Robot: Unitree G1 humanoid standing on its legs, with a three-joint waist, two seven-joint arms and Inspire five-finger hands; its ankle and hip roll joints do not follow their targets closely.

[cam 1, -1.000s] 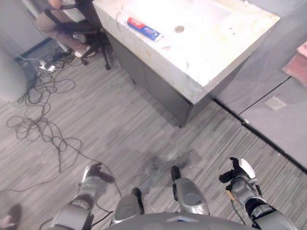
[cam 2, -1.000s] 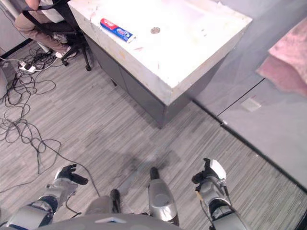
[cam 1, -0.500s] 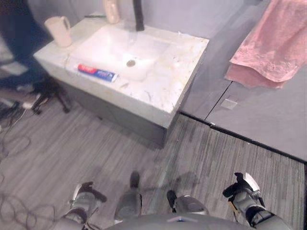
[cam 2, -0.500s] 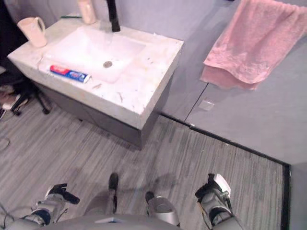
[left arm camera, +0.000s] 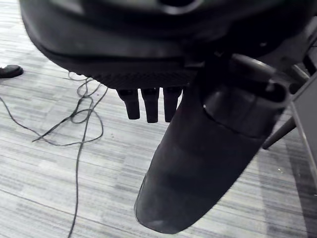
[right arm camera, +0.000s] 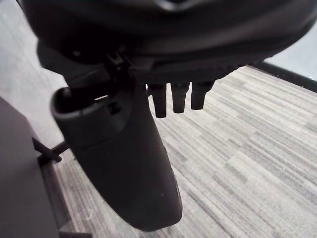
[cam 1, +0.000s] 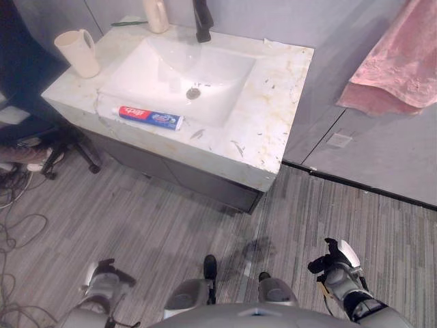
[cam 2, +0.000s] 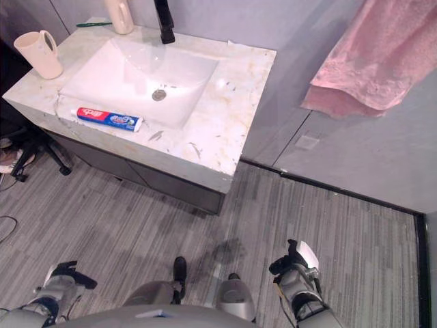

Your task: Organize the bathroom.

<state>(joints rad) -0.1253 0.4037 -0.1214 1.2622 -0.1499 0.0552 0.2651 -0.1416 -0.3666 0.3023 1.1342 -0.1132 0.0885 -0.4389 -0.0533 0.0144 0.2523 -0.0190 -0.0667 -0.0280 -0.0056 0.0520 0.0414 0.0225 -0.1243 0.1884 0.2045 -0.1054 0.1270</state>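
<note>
Both hands (cam 1: 102,277) (cam 1: 334,263) low over the floor, fingers relaxed.

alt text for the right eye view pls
A marble vanity with a white sink has a toothpaste tube on its front edge and a cream mug at the far left corner. A pink towel hangs on the right; both hands hang low, empty.
</note>
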